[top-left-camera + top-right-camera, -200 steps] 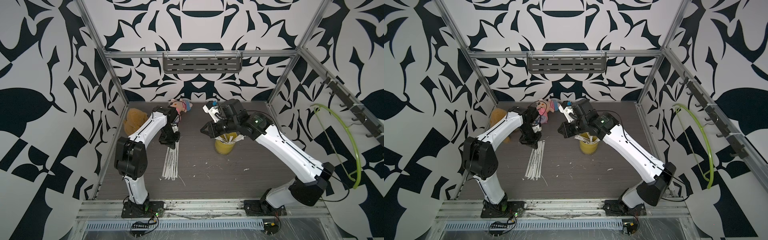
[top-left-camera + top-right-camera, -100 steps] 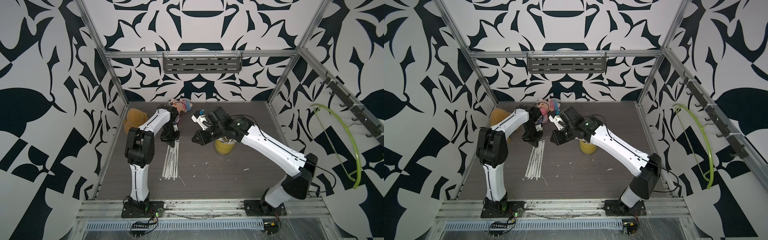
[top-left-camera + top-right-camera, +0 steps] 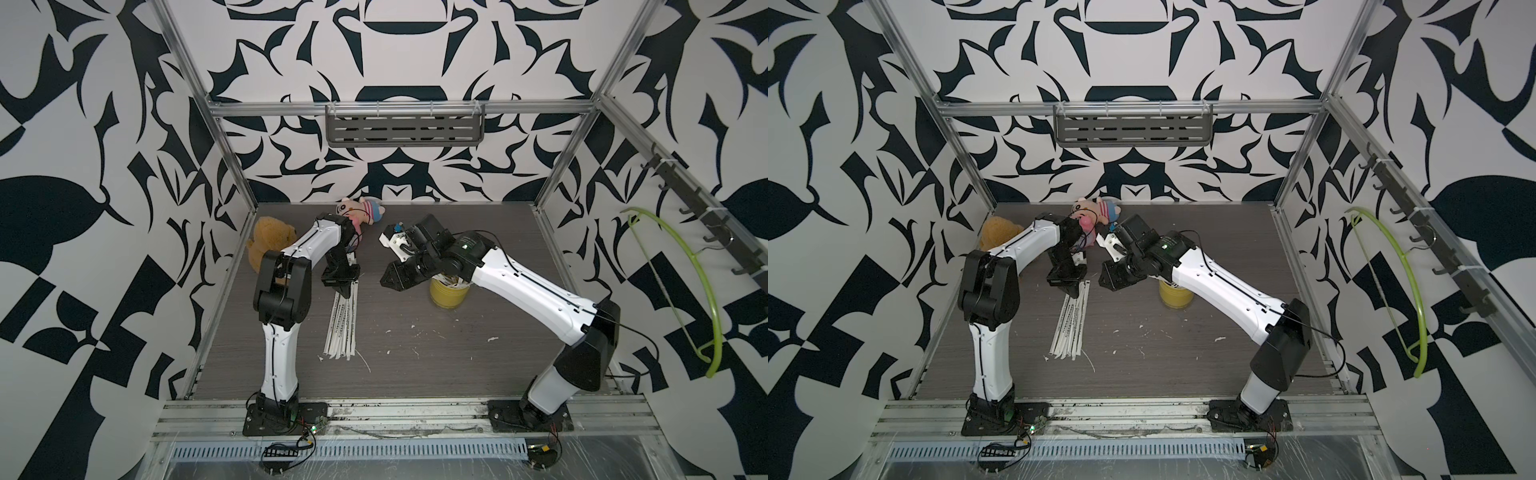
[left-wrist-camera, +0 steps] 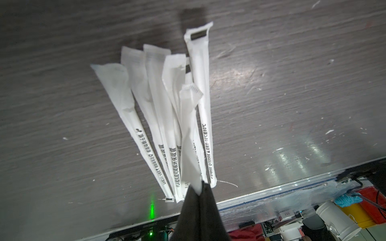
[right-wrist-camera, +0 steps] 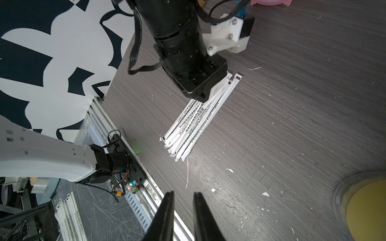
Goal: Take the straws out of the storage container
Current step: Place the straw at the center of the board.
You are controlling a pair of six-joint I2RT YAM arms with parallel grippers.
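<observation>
Already a fan of long thin straws point(image 3: 343, 326) in white printed paper wrappers lies on the grey wood-grain table point(image 3: 457, 365), long axes running back to front, with the left gripper point(image 4: 199, 188) closed on one wrapper's tip at the back end. More pale ends show in the yellow cylindrical plastic cup point(image 3: 448, 296) under the right arm's wrist. The right gripper point(image 5: 183, 193), narrowly parted and empty, is nearer but points away, towards the pile.
</observation>
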